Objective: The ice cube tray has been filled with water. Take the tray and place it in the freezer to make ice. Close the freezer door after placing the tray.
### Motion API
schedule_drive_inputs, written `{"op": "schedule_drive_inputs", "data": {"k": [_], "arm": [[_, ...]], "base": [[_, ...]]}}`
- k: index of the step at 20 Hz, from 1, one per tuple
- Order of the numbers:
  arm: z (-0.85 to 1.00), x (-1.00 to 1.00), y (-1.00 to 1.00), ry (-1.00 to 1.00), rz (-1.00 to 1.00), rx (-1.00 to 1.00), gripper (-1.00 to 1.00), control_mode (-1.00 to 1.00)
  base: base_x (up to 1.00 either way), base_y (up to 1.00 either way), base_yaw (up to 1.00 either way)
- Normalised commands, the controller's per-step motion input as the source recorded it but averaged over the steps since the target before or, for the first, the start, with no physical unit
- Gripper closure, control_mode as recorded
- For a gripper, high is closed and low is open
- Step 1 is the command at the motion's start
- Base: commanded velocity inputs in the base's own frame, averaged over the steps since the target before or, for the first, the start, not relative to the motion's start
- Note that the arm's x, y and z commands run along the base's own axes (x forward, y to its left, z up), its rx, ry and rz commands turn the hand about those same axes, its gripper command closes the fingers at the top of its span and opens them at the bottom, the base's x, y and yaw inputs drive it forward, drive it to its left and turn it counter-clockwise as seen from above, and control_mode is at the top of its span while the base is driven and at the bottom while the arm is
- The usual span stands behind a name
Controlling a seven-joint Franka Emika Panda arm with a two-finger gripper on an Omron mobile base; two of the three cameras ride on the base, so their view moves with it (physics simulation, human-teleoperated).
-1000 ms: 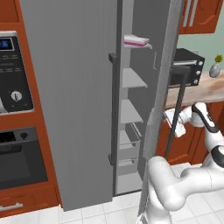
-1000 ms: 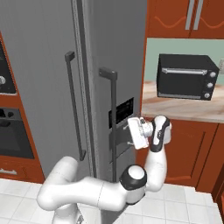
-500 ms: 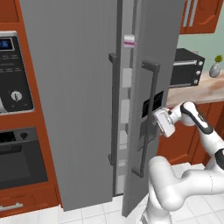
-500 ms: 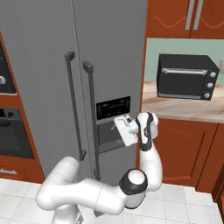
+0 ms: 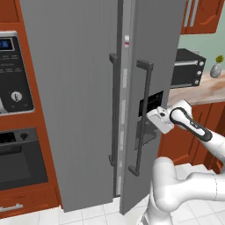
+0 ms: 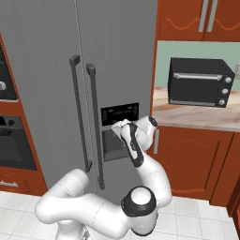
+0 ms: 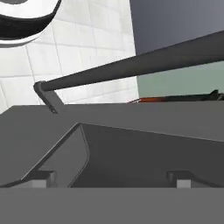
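The fingers [image 7: 111, 180] stand wide apart, pressed against the door [image 5: 154, 57] at its dispenser recess [image 6: 115, 143]. The door is nearly shut; the tray [image 5: 126, 41] peeks through the gap.

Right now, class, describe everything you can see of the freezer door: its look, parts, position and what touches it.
The freezer door is tall, narrow and grey, like brushed metal. It carries a dark vertical bar handle, a black display and a dispenser recess below it. It stands slightly ajar: a narrow gap shows white shelf edges and the pinkish ice cube tray. The open gripper is against the door at the dispenser.
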Motion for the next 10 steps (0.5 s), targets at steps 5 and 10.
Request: {"op": "schedule_drive_inputs", "data": {"k": [5, 10], "arm": [[-0.02, 0.68, 0.35, -0.31, -0.63, -0.33, -1.00, -1.00], [-0.13, 1.00, 0.21, -0.25, -0.58, -0.28, -1.00, -1.00]], "base": [[0.00, 0.00, 0.00], [0.00, 0.00, 0.00]]}}
